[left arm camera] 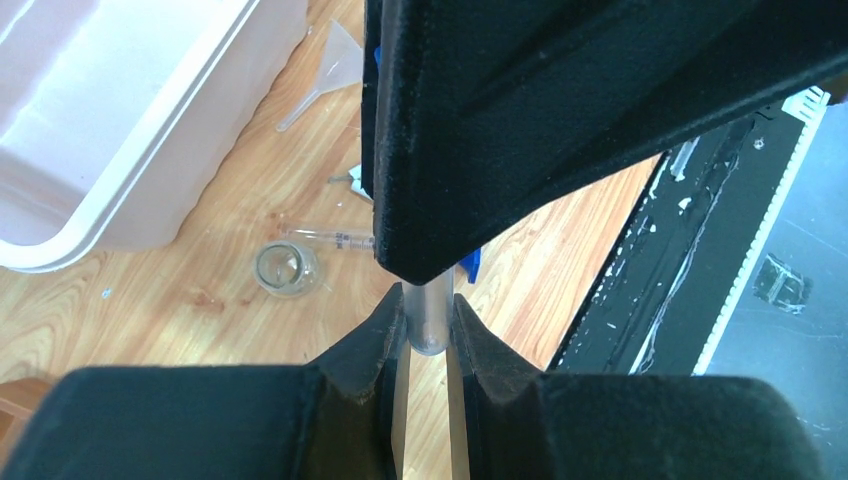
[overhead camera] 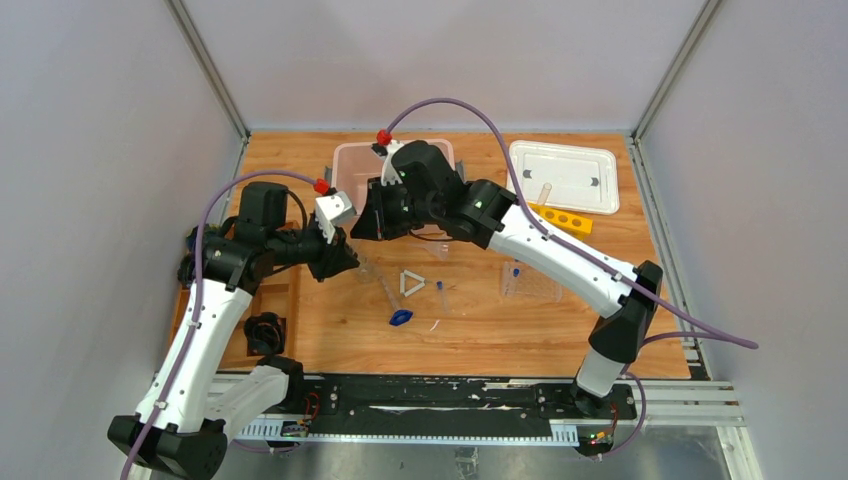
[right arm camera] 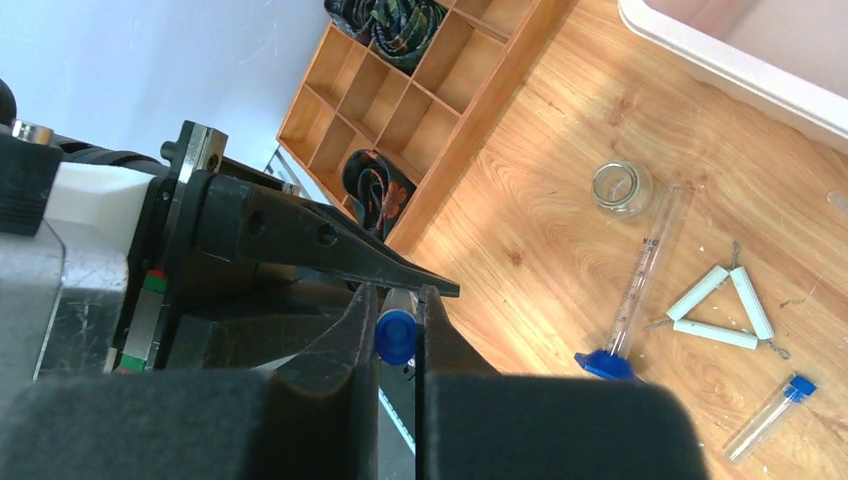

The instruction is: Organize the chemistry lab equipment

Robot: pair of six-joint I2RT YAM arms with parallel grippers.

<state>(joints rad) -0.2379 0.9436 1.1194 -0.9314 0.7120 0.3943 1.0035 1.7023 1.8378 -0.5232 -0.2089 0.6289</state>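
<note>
Small clear tube with blue cap (right arm camera: pixel 397 335): held in the air over the light wooden table (right arm camera: pixel 560 200), near a corner of the translucent pink plastic bin (left arm camera: pixel 120 150); we note the left gripper (left arm camera: pixel 428 308) pinching its clear rounded end, the right gripper (right arm camera: pixel 397 300) closed against its blue cap. On the table beneath we list: small clear glass beaker (right arm camera: pixel 620 187), upright; long clear graduated cylinder (right arm camera: pixel 648 265) just beside it, a blue base at one end; white triangle (right arm camera: pixel 725 305) near the cylinder; second blue-capped tube (right arm camera: pixel 770 415), lying flat; clear funnel (left arm camera: pixel 335 60) on its side by the bin.
</note>
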